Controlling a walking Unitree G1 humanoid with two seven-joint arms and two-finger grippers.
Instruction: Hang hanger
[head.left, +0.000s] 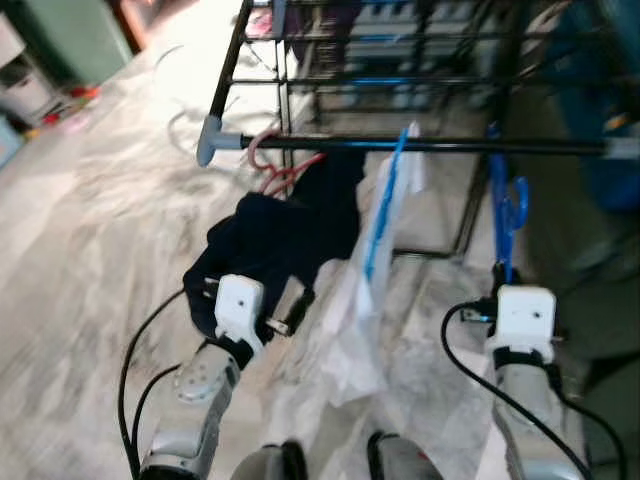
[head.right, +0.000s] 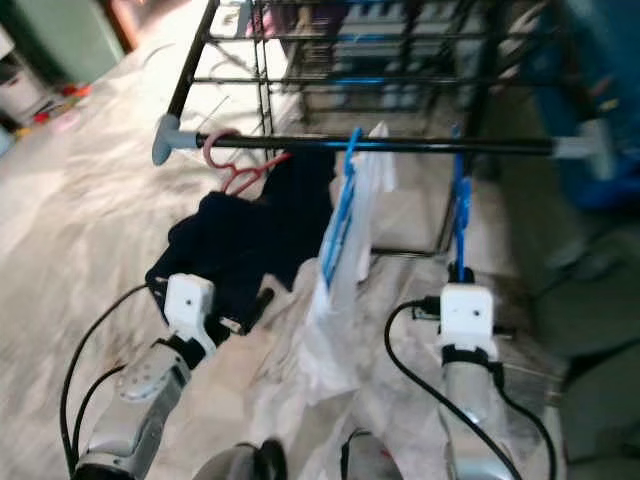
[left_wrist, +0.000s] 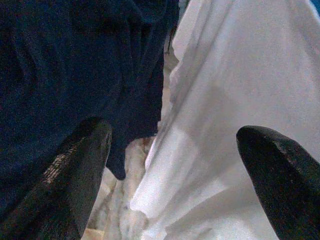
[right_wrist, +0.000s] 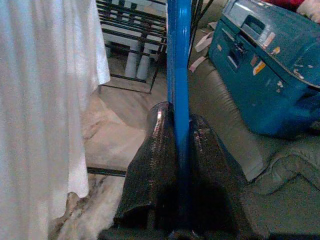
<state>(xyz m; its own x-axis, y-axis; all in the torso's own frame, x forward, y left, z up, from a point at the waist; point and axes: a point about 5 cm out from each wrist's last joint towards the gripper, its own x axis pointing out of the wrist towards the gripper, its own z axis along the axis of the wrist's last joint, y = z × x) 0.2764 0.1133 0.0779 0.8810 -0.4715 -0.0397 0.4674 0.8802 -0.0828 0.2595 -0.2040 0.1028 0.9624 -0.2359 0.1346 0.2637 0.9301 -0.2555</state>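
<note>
Left of frame: left gripper (left_wrist: 170, 165), jaws spread wide and empty, close to a dark garment (head.left: 270, 240) on a pink hanger (head.left: 268, 160).

Centre: white garment (head.left: 375, 290) on the rail (head.left: 440, 146).

Right: right gripper (right_wrist: 177, 150), jaws clamped on the blue hanger (head.left: 503, 215), whose hook sits at the rail.

Risk: the hook may miss or slip off if released before it seats; the left jaws could snag cloth.

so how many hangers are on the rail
3: a pink hanger under the navy garment at the rail's left end, a blue one holding the white garment mid-rail, a bare blue one gripped by the right gripper.
</note>
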